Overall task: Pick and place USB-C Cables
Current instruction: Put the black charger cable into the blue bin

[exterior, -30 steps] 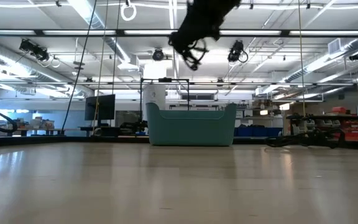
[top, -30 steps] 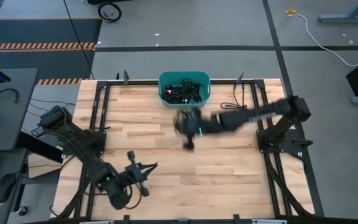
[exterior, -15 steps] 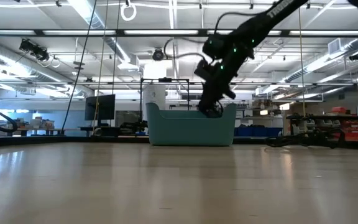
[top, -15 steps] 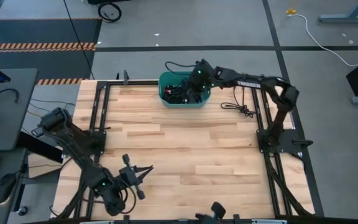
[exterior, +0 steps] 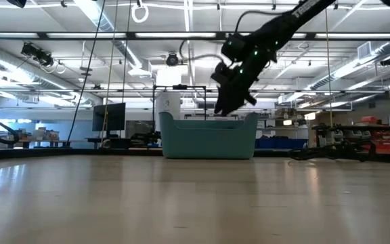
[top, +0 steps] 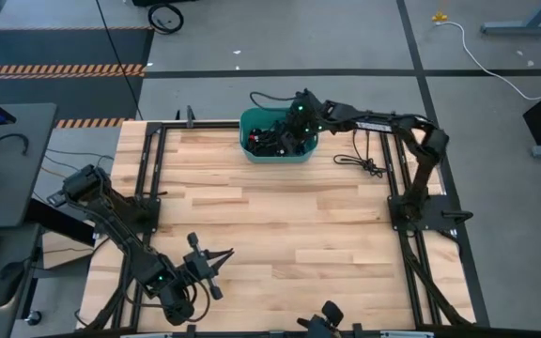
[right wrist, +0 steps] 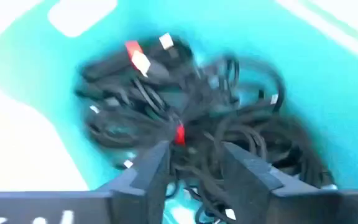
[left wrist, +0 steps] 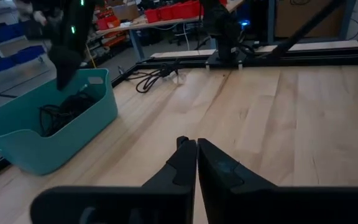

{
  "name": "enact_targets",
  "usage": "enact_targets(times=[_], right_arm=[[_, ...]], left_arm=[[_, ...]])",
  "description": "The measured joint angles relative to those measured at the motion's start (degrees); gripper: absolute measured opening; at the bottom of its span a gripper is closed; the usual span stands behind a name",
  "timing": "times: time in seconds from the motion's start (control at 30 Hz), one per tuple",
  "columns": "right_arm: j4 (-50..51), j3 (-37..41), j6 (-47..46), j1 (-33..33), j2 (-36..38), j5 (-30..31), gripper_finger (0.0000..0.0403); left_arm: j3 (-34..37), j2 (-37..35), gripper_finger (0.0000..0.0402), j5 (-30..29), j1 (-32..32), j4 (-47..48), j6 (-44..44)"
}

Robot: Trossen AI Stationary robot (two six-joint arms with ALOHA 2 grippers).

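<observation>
The USB-C cables point(right wrist: 185, 106) lie as a tangle of thin black cables, some with red ties, on the bottom of a teal bin point(top: 248, 148) at the table's far edge. My right gripper point(right wrist: 194, 158) hangs open over the pile, its fingers pointing down at about rim height point(exterior: 223, 107), with nothing between them. My left gripper point(left wrist: 196, 152) is shut and holds nothing, well above the bare wood near the table's near left corner point(top: 216, 268). The bin point(left wrist: 98, 109) also shows in the left wrist view, with the right gripper point(left wrist: 67, 59) above it.
A loose black cable point(top: 363, 161) lies on the wood right of the bin, beside the right arm's base rail. Black frame rails point(top: 154, 178) run along the table's left and right sides. A dark object point(top: 325, 314) sits at the near edge. Bare wood fills the middle.
My right gripper has swung from over the table's middle toward the far edge, dipped into the teal bin, then risen a little to rim height.
</observation>
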State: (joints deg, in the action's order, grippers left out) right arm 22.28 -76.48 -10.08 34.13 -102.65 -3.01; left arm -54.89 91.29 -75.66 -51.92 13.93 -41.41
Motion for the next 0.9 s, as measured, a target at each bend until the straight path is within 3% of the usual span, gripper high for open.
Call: enact_targets(times=[0.17, 0.3, 0.53, 0.63, 0.7, 0.8, 0.9], right_arm=[[4.9, -0.03, 2.32, -2.87, 7.84, 0.6, 0.0174], [13.95, -0.08, 6.23, -9.35, 15.12, 2.16, 0.017], [32.52, -0.08, 7.41, -24.32, 23.67, 15.72, 0.0165], [41.99, -0.08, 0.84, -27.91, 24.77, 25.08, 0.0164], [48.77, -0.06, -4.65, -27.55, 24.64, 29.44, 0.0163], [56.71, 0.37, -10.83, -22.89, 23.63, 30.01, 0.0162], [55.95, 3.32, -11.88, -16.02, 22.97, 29.27, 0.0169]], left_arm=[[0.0, 0.0, 0.0018, 0.0, 0.0, 0.01, 0.01], [0.0, 0.0, 0.001, 0.23, 0.0, 0.02, 0.0], [0.0, 0.0, 0.0018, 0.44, 0.0, 0.06, 0.0], [0.0, 0.0, 0.0023, 0.44, 0.0, 0.07, 0.0], [0.0, 0.0, 0.0023, 0.44, 0.0, 0.07, 0.0], [0.0, 0.0, 0.0017, 0.44, 0.0, 0.04, 0.0], [0.0, 0.0, 0.0011, 0.44, 0.0, 0.04, 0.0]])
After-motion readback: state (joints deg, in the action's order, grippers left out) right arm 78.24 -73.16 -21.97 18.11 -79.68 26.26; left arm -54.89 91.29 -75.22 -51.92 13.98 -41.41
